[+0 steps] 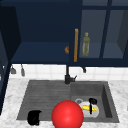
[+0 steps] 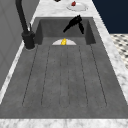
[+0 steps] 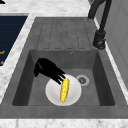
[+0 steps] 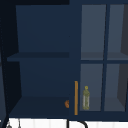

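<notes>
Where white marble tabletop (image 1: 15,100) surrounds dark grey sink (image 1: 47,95): ribbed drainboard left, deep basin right, black faucet (image 1: 67,75) at far edge, navy wall cabinet (image 4: 42,50) above, green bottle (image 4: 86,98) behind glass door. No readable writing anywhere. Corn cob (image 3: 64,89) lies on white plate (image 3: 51,93) in basin, long axis left-to-right. Right hand (image 3: 47,68) reaches down, fingers fairly straight, tips near cob. Left hand (image 1: 34,117) hangs at sink's near-left edge, fingers curled on nothing. Red ball (image 1: 67,115) near front.
</notes>
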Robot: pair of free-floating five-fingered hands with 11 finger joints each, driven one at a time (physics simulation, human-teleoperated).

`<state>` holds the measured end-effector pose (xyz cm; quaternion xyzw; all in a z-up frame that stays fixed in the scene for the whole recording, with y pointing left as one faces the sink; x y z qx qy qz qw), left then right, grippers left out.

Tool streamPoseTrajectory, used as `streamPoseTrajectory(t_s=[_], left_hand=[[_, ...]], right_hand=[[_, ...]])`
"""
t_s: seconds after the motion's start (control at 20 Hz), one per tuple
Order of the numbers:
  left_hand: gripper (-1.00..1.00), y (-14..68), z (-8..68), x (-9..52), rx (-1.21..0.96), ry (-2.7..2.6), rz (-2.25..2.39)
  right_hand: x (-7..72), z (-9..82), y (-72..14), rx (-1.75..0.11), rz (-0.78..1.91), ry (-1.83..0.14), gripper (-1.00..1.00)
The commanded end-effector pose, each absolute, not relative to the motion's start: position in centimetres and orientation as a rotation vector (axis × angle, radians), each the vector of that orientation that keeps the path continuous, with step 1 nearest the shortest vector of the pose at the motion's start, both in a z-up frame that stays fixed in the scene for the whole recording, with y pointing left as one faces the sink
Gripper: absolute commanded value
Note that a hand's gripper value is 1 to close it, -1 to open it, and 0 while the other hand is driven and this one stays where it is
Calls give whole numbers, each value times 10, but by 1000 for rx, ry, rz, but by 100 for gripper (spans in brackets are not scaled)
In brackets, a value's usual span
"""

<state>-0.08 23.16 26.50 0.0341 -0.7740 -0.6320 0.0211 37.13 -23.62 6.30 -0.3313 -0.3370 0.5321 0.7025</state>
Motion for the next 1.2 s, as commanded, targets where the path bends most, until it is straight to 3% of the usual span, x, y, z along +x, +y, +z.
streamPoseTrajectory(t_s=[0.0, 1.15], left_hand=[[0, 232, 265, -1, 106, -2399, -1959], [0, 232, 265, -1, 106, -2399, -1959]], right_hand=[[382, 40, -239, -795, 1181, -754, -100], [482, -80, -243, -730, 1225, -690, -100]])
